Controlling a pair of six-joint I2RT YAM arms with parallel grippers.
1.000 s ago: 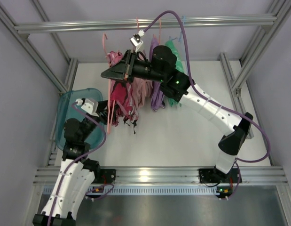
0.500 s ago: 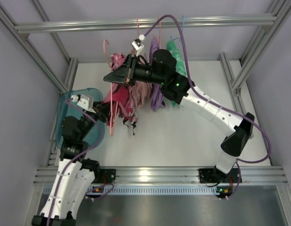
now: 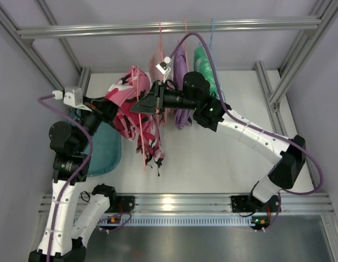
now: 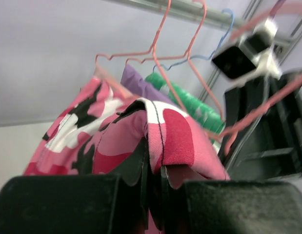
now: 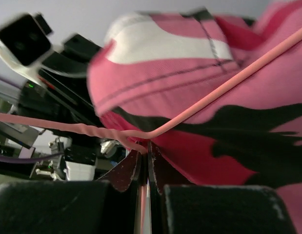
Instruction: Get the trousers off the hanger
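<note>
Pink trousers [image 4: 165, 141], nipped by left pincer [image 4: 153, 168], half-hide hanger [image 5: 229, 87] gripped by right pincer [image 5: 147, 161].

I see my left tool [image 3: 107, 107] clamping the camouflage trousers [image 3: 123, 90] above the table [image 3: 212, 158], while my right tool [image 3: 137, 107] pinches the salmon-pink wire hanger [image 3: 144, 159].

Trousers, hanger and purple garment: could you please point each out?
trousers [image 3: 125, 101]: top view, on the camouflage cloth.
hanger [image 5: 229, 84]: right wrist view, on the slanting wire.
purple garment [image 4: 136, 84]: left wrist view, on its upper fold.
</note>
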